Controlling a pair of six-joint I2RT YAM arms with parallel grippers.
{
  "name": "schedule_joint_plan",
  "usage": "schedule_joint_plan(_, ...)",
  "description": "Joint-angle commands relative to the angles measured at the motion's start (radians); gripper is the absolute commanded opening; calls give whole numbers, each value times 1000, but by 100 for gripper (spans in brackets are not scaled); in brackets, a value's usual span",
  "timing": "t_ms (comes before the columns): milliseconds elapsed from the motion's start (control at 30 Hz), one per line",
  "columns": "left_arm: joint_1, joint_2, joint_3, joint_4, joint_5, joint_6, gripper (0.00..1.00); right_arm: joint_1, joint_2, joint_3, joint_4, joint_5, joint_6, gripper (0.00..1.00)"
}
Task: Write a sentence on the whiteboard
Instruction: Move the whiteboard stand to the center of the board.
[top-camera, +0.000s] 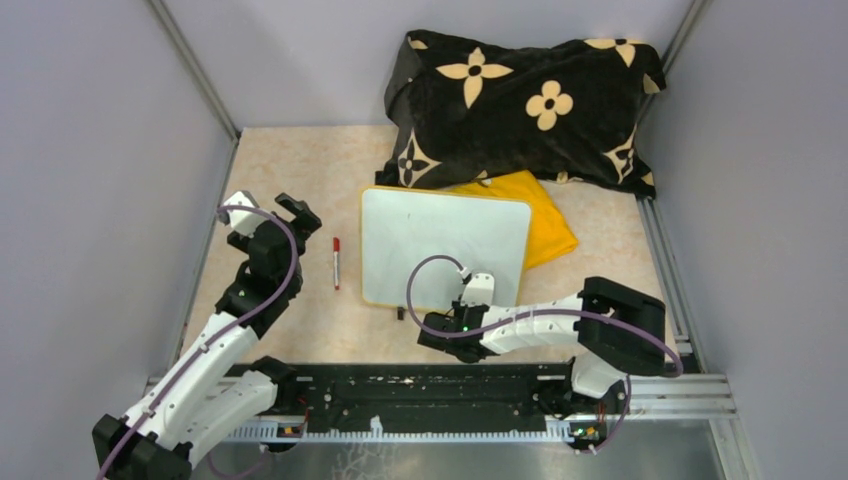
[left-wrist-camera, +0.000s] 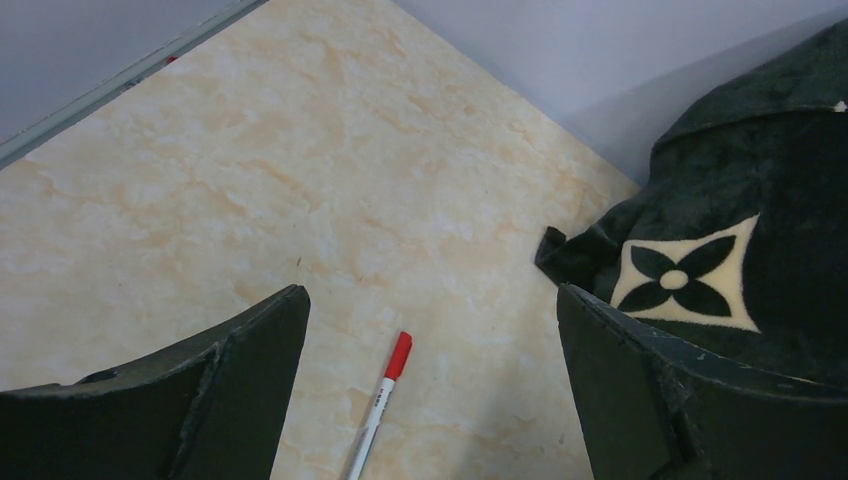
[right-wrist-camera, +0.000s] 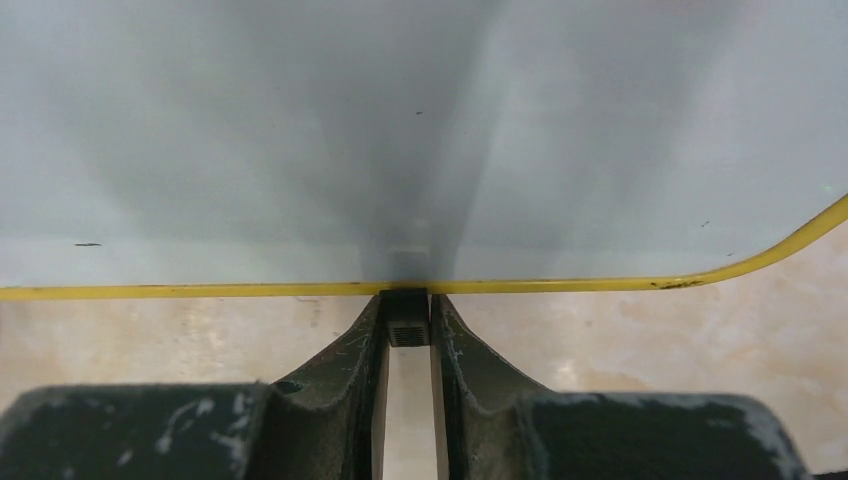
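The whiteboard (top-camera: 445, 245) lies flat mid-table, and its surface is blank with no red sentence in view. A red-capped white marker (top-camera: 336, 262) lies on the table left of the board. My left gripper (top-camera: 300, 213) is open and empty, left of the marker. In the left wrist view the marker (left-wrist-camera: 385, 395) lies below and between its fingers (left-wrist-camera: 250, 370). My right gripper (top-camera: 468, 303) is at the board's near edge. In the right wrist view it (right-wrist-camera: 406, 310) is shut on a black clip foot (right-wrist-camera: 405, 325) under the yellow rim (right-wrist-camera: 200, 292).
A folded yellow cloth (top-camera: 545, 215) lies under the board's far right corner. A black cushion with cream flowers (top-camera: 520, 100) fills the back and shows in the left wrist view (left-wrist-camera: 740, 230). Grey walls enclose the table. The other clip foot (top-camera: 400, 313) shows at the board's near left.
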Motion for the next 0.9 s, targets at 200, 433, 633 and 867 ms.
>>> schedule_joint_plan(200,-5,3,-5,27,21,24,99,-31,-102,-35,-126,23,-65,0)
schedule_joint_plan(433,-6,-3,-13,53,55,43,99,-70,-172,-43,-108,29,-238,0)
schedule_joint_plan(633,-6,-2,-13,59,64,51,99,-70,-229,-106,-42,31,-337,0)
schedule_joint_plan(867,-7,-1,-17,62,64,58,99,-68,-210,-196,58,-27,-349,0)
